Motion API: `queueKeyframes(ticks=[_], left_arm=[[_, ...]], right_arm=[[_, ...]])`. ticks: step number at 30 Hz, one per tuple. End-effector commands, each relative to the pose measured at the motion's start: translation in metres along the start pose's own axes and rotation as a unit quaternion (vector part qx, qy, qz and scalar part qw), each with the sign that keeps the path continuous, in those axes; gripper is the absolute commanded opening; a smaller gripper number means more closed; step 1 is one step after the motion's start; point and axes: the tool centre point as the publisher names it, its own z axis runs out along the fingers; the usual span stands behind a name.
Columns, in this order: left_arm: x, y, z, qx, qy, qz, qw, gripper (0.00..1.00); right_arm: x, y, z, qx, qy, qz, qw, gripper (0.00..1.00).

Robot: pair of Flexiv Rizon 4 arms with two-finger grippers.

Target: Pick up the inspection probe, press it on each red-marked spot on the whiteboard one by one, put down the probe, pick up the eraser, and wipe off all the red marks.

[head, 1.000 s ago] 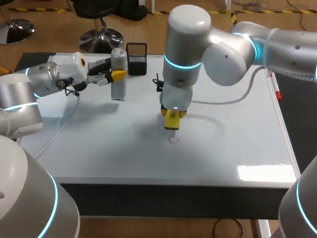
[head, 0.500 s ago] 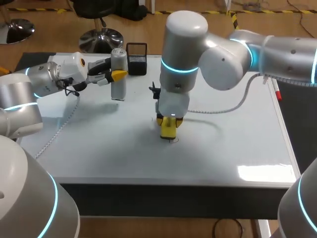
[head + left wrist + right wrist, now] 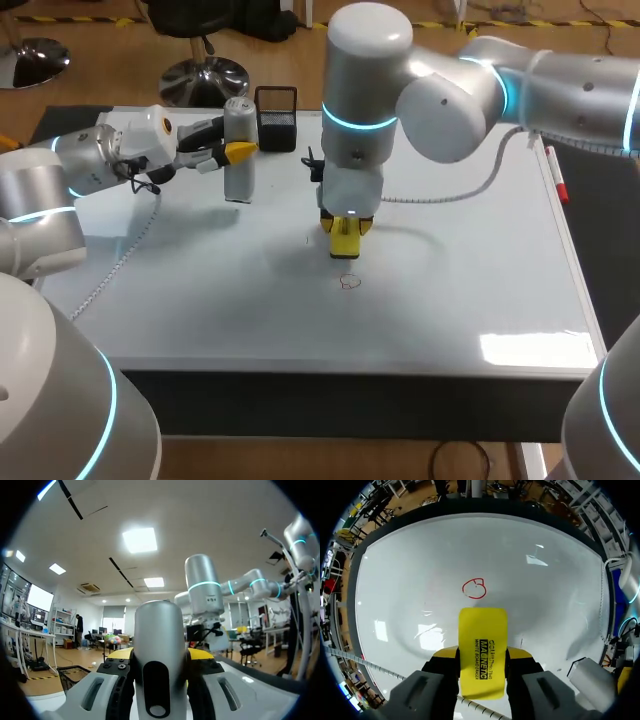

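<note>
Right wrist view: the right gripper (image 3: 482, 654) is clamped on the eraser (image 3: 482, 630), which sits just short of the 1 visible red mark (image 3: 474, 589) on the whiteboard (image 3: 560, 595), apart from it. The left gripper (image 3: 238, 152) is closed around the upright probe (image 3: 239, 120), well apart from the mark. Likely the pressing is done. The probe is not released, and that mark remains to wipe.

The head view looks down from above and behind, taking in the whole whiteboard (image 3: 480, 250). The left wrist view faces out nearly level, with the probe (image 3: 159, 655) close before it and the right arm (image 3: 204, 592) beyond. The right wrist view looks straight down from close above, past the eraser (image 3: 482, 650). Its red mark (image 3: 474, 588) also shows in the head view.
</note>
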Motion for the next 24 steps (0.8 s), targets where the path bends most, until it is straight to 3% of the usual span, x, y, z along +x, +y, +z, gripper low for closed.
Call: queueKeyframes(ticks=[1, 11, 24], left_arm=[[0.001, -0.002, 0.001, -0.001, -0.001, 0.000, 1.000, 0.00], [0.001, -0.002, 0.001, -0.001, -0.001, 0.000, 1.000, 0.00], [0.001, -0.002, 0.001, -0.001, -0.001, 0.000, 1.000, 0.00]], right_arm=[[0.001, -0.001, -0.001, 0.001, 0.001, -0.001, 1.000, 0.00], [0.001, -0.001, -0.001, 0.001, 0.001, -0.001, 1.000, 0.00], [-0.007, 0.027, -0.001, -0.011, 0.008, -0.029, 0.999, 0.00]])
